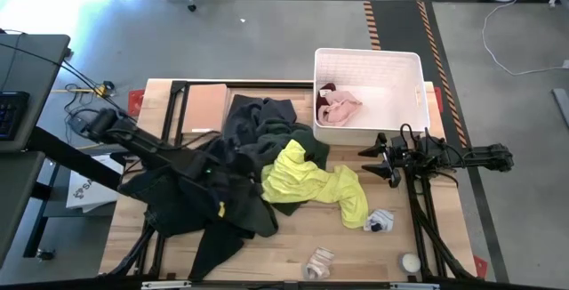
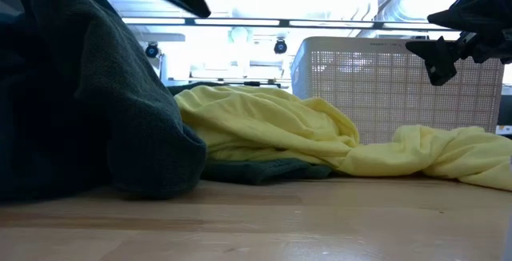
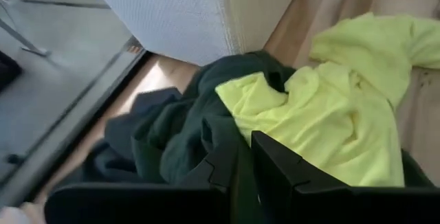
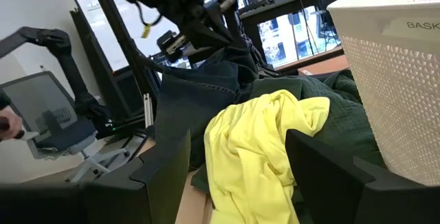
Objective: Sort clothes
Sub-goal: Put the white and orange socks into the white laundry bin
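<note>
From above, the left tool (image 1: 216,173) is in the air above the dark clothes (image 1: 200,192) piled on the tabletop (image 1: 293,237), next to the yellow shirt (image 1: 307,179). The right tool (image 1: 378,158) hangs beside the basket (image 1: 369,59), which holds a pink garment (image 1: 340,108). Low down, yellow shirt lies crumpled. Left wrist: fingers pinched narrow above dark fabric. Right wrist: fingers spread wide, nothing in them.

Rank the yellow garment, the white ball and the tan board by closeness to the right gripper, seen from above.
From the right gripper, in the high view:
1. Yellow garment, just beside it, toward table centre.
2. White ball, at the table's near edge.
3. Tan board, at the far left corner.
</note>
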`<state>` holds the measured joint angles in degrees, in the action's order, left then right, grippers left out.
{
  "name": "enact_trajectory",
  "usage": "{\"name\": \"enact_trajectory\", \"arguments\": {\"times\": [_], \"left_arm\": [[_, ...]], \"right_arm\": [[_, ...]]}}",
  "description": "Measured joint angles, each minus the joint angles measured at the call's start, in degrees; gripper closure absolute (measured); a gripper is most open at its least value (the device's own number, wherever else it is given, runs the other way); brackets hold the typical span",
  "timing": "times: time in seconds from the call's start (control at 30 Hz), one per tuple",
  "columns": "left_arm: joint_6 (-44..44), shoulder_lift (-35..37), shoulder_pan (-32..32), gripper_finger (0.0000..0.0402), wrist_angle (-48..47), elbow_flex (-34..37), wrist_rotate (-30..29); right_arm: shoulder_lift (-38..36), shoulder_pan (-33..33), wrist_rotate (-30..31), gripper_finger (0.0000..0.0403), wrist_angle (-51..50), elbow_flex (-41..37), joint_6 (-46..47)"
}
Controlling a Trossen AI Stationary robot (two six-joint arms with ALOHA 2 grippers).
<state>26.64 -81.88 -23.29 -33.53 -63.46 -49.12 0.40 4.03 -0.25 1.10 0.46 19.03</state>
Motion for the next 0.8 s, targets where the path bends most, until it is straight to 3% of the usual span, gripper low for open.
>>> {"name": "enact_trajectory", "arguments": {"times": [0.17, 0.33, 0.47, 0.6, 0.8], "left_arm": [[0.3, 4.6, 0.7, 0.0365, 11.4, 8.9, 1.0], [-1.8, 4.9, 3.4, 0.0363, 19.6, 13.2, 4.8], [-6.3, 4.6, 7.7, 0.0344, 30.3, 15.1, 16.2], [-13.1, 1.4, 10.6, 0.0317, 42.3, 15.0, 24.5], [-15.1, -7.7, 12.4, 0.0284, 44.4, 11.4, 29.1]], "right_arm": [[0.0, 0.0, 0.0, 0.0165, 0.0, 0.0, 0.0], [0.0, 0.0, 0.0, 0.0165, 0.0, 0.0, 0.0], [0.0, 0.0, 0.0, 0.0165, 0.0, 0.0, 0.0], [0.0, 0.0, 0.0, 0.0165, 0.0, 0.0, 0.0], [0.0, 0.0, 0.0, 0.0165, 0.0, 0.0, 0.0]]}}
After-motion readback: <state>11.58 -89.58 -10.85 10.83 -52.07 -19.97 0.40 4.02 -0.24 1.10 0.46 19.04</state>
